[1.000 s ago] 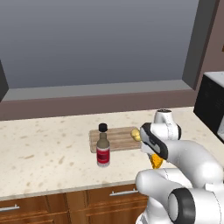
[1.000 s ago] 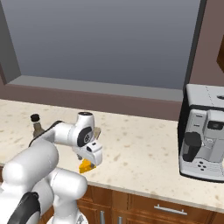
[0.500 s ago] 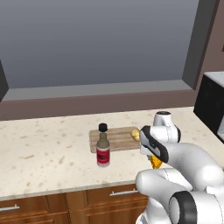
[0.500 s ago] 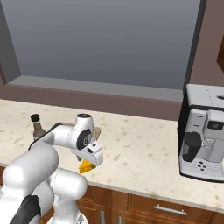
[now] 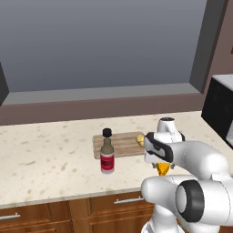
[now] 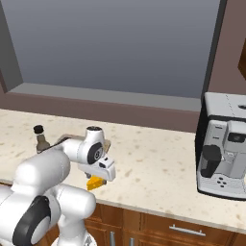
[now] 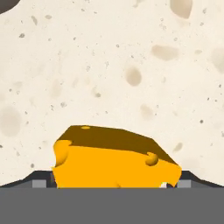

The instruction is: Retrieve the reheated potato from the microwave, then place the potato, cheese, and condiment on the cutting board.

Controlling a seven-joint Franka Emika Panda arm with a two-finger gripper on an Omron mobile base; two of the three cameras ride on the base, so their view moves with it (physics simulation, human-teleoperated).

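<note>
Cheese (image 7: 114,161), between wide-spread fingers (image 7: 42,180)

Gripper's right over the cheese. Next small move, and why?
Probably ease straight down, then close. In the hand view the cheese sits between the gripper tips, jaws open, so it is lined up but not gripped. The base views show it lying on the counter under the hand, off the cutting board, where the potato already sits.
</note>
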